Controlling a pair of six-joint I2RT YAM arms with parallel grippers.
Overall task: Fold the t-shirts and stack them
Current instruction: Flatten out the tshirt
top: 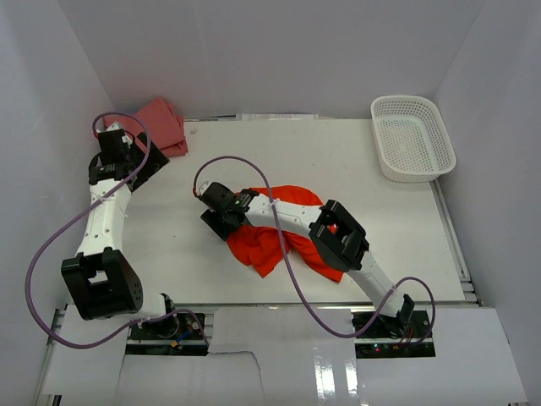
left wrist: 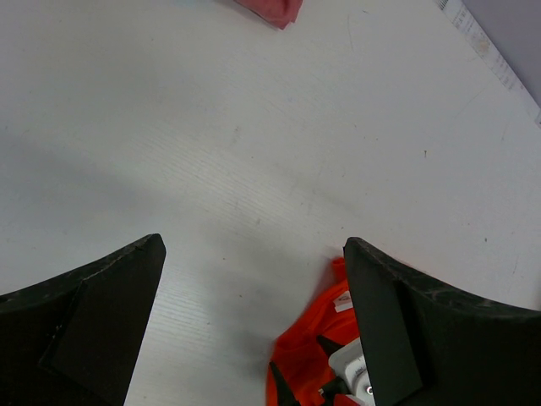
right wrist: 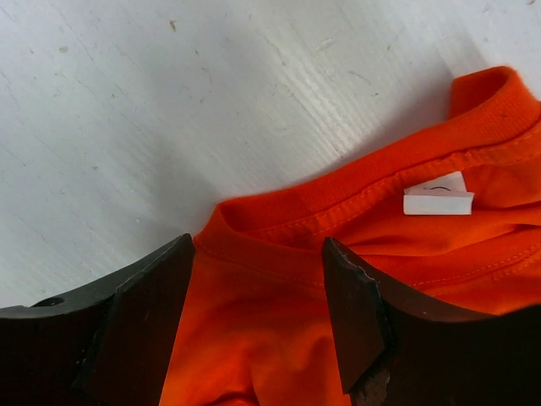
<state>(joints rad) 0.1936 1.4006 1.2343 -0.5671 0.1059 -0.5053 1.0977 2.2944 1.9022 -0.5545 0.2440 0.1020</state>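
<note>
The bright orange-red t-shirt (top: 287, 241) lies crumpled at the middle of the table. My right gripper (top: 213, 218) is at its left edge. In the right wrist view the gripper (right wrist: 259, 245) is open, its fingers straddling the collar (right wrist: 304, 203) with cloth between them and the white label (right wrist: 437, 201) to the right. The salmon-pink t-shirt (top: 162, 124) lies folded at the back left corner. My left gripper (top: 145, 165) is just in front of it, open and empty (left wrist: 254, 245) above bare table. The blue t-shirt is out of view.
A white mesh basket (top: 412, 137) stands at the back right corner. White walls close in on both sides and the back. The left wrist view shows the pink shirt's corner (left wrist: 272, 8) at the top and the orange shirt (left wrist: 308, 355) at the bottom.
</note>
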